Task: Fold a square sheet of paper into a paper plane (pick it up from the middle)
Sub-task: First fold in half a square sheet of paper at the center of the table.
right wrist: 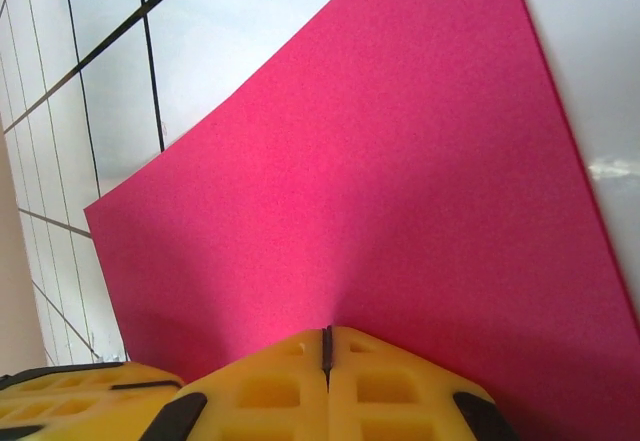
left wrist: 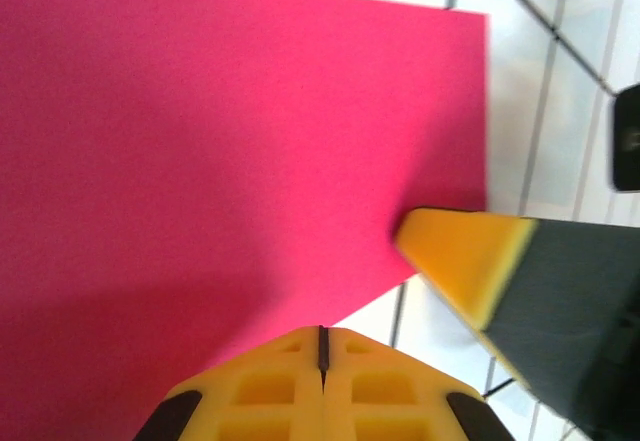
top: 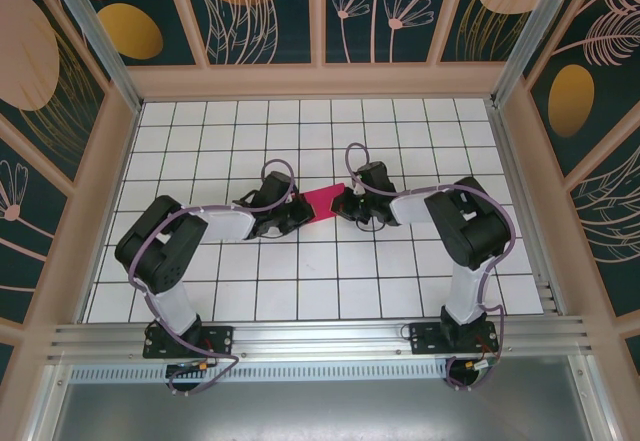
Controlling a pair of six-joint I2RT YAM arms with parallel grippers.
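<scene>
Well, gridded table [top: 200, 291] beneath pink sheet [top: 323, 202]

White counter [top: 300, 281] w/ dark grid lines, square tiles. Boxed in on 3 sides by dark teal wall panels [top: 265, 11] w/ peach leaf & flower prints plus gold ovals, set in beige frame [top: 315, 81]. Silver metal posts [top: 93, 31] slanting up at both back corners. Aluminium rail [top: 320, 336] along near edge, grey sheet metal [top: 320, 411] below. Soft, even light; faint shadows.

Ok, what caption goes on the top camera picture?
Left pincer and right pincer pinch the pink paper sheet.
</scene>
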